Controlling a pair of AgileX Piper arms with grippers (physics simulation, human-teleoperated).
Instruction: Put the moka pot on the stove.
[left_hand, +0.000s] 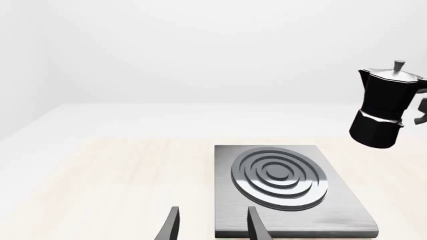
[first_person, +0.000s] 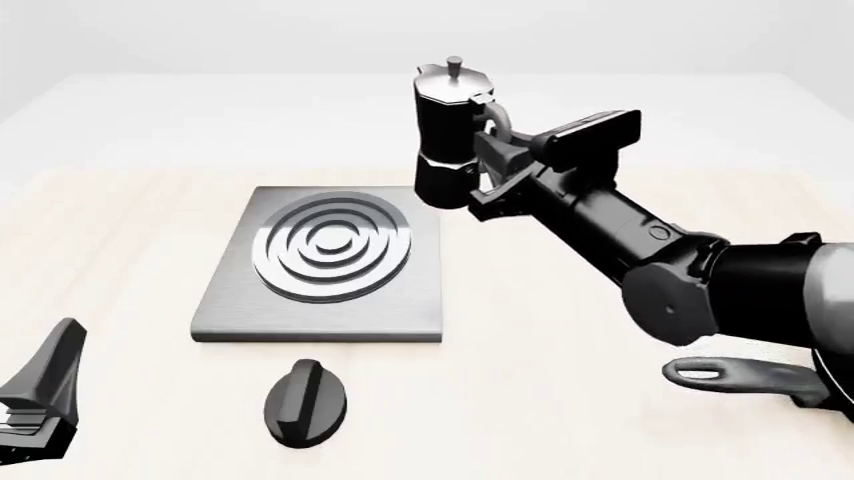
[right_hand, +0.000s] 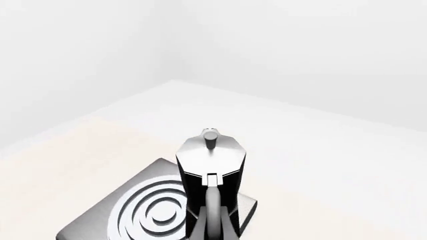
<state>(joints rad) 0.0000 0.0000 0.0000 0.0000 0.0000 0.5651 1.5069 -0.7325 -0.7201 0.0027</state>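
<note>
**Front view: pot aloft, short of the burner**

Front view shows my right gripper (first_person: 491, 160) clenched on the curved handle of the moka pot (first_person: 447, 135), which hangs in the air just past the far right corner of the stove (first_person: 220, 305), upright or close to it. It is not yet over the silver rings, as I read it. My left gripper (left_hand: 210, 225) waits near the stove's near edge with its jaws spread, grasping nothing.

What worries me is the hold. I have the pot by its handle only, so its weight sits off to one side; a quick sideways move could let it swing or twist in my fingers. If I lower too soon, the base may catch the slab's edge and tip. Setting down off-centre on the raised rings could leave it rocking. The black knob (first_person: 307, 400) and the pan handle (first_person: 741, 375) lie well apart.
</note>
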